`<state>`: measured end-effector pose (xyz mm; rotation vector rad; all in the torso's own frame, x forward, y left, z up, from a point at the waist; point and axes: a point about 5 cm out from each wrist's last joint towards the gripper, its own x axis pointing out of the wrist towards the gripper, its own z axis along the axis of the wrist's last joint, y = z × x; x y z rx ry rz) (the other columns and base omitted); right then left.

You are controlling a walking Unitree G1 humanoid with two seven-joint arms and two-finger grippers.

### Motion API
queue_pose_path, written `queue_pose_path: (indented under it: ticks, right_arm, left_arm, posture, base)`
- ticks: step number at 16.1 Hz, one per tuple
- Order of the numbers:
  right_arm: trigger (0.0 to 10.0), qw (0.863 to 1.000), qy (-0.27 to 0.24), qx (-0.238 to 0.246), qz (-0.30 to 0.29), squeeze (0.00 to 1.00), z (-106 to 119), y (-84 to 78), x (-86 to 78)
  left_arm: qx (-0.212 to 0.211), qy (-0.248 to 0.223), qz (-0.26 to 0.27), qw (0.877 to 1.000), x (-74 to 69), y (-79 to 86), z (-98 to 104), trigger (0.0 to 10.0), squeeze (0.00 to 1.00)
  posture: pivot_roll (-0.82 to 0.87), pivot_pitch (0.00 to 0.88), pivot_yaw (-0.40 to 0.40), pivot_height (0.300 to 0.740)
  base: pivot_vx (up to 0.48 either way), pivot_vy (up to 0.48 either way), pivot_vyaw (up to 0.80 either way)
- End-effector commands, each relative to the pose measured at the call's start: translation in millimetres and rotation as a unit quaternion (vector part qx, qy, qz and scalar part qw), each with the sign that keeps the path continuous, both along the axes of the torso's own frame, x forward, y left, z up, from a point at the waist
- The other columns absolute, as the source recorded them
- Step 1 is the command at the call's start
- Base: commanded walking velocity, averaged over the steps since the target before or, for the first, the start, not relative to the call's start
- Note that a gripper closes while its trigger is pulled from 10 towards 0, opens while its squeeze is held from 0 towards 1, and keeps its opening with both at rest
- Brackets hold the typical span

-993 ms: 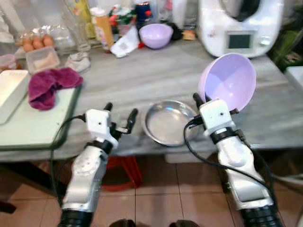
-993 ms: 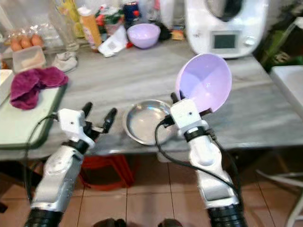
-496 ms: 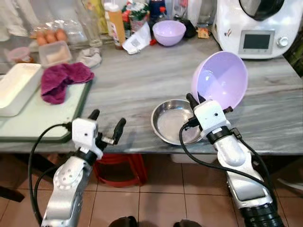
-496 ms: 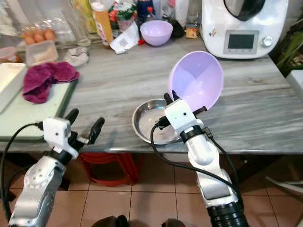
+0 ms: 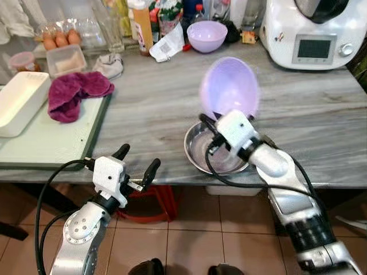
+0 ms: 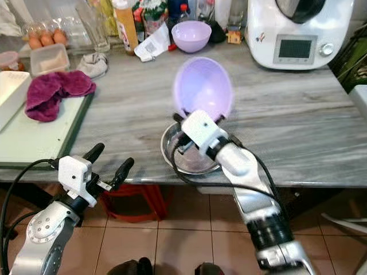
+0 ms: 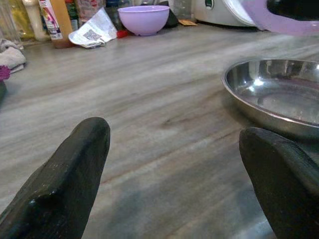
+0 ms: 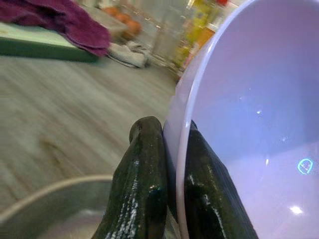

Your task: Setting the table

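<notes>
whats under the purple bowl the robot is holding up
Below the lilac plastic bowl, pinched at its rim by the right hand, sits a round shiny steel dish on the grey marble counter. The hand and arm cover part of the dish.

Metal dish (image 5: 216,150) at worktop (image 5: 321,120) front edge, near middle. Bowl (image 5: 228,87) held tilted above dish rear rim, wall pinched by right gripper (image 5: 210,127). Left gripper (image 5: 136,163) at front edge, left of dish, fingers spread. Board (image 5: 51,143) on worktop left end; cloth (image 5: 74,93) on its rear part, tray (image 5: 18,101) left of cloth. Second bowl (image 5: 206,35) at rear edge, middle. Appliance (image 5: 312,30) at rear right corner. Eggs (image 5: 58,40) at rear left.
</notes>
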<state>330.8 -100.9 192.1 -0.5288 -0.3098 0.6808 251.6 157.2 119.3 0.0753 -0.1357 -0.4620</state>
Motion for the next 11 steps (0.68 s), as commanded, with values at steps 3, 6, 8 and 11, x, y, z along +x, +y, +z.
queue_pose_path:
  ticks: [3, 6, 8, 11]
  right_arm:
    - [10.0, 0.997, 0.013, -0.026, 0.070, 0.00, 7.6, 15.4, 12.8]
    - [10.0, 0.992, 0.024, -0.043, 0.119, 0.00, 8.9, 31.4, 16.6]
    - [10.0, 0.986, 0.038, -0.056, 0.154, 0.00, 6.6, 41.6, 18.9]
    - [10.0, 0.982, 0.068, -0.055, 0.165, 0.00, 0.4, 43.5, 23.3]
  left_arm:
    - [0.034, -0.021, -0.033, 0.999, -8.4, -3.5, 4.0, 10.0, 0.00]
    - [0.031, -0.016, -0.030, 0.999, -9.8, -3.4, 2.4, 10.0, 0.00]
    - [0.031, -0.014, -0.033, 0.999, -10.5, -3.2, 0.1, 10.0, 0.00]
    - [0.028, -0.011, -0.033, 0.999, -10.8, -4.3, -1.7, 10.0, 0.00]
  posture:
    - [-0.08, 0.202, 0.022, 0.740]
    - [-0.07, 0.211, 0.024, 0.740]
    - [-0.06, 0.214, 0.026, 0.740]
    - [-0.06, 0.219, 0.025, 0.740]
  base:
    - [0.000, 0.000, 0.00]
    - [0.000, 0.000, 0.00]
    - [0.000, 0.000, 0.00]
    - [0.000, 0.000, 0.00]
